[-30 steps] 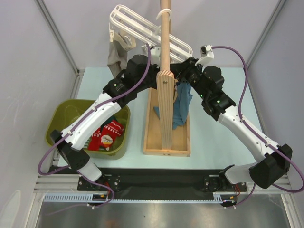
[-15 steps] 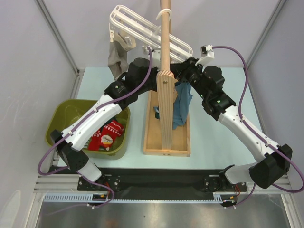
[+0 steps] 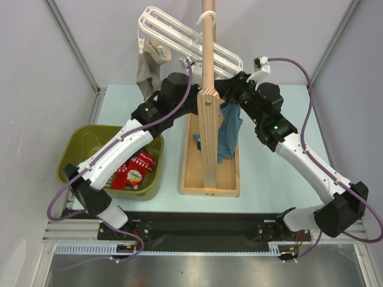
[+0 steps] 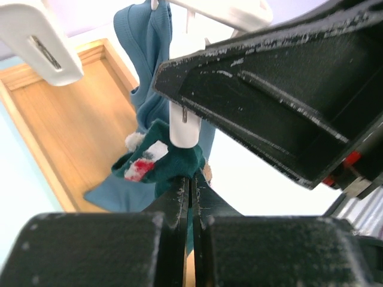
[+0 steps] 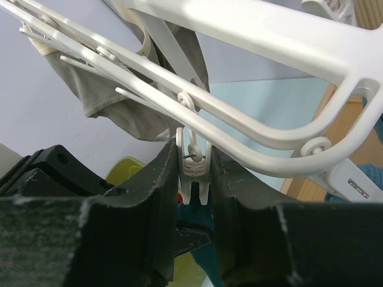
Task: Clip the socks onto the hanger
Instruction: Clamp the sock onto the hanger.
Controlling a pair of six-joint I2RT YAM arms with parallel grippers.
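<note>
My left gripper (image 4: 191, 179) is shut on a dark teal sock (image 4: 170, 164) with a red and white patch, holding it up under the hanger (image 3: 179, 42). A white clip peg (image 4: 184, 128) hangs straight down onto the sock's top edge. In the right wrist view the same peg (image 5: 194, 170) sits between the fingers of my right gripper (image 5: 194, 161), which is shut on it, squeezing its upper part. The peg's lower tips stand slightly apart, with the teal sock (image 5: 206, 218) just beneath. More red socks (image 3: 134, 170) lie in the green bin.
A wooden pole (image 3: 207, 89) on a wooden tray base (image 3: 191, 167) carries the hanger. A blue garment (image 3: 227, 134) and a grey-beige sock (image 3: 145, 69) hang from pegs. The olive-green bin (image 3: 78, 146) stands at the left. Both arms meet close around the pole.
</note>
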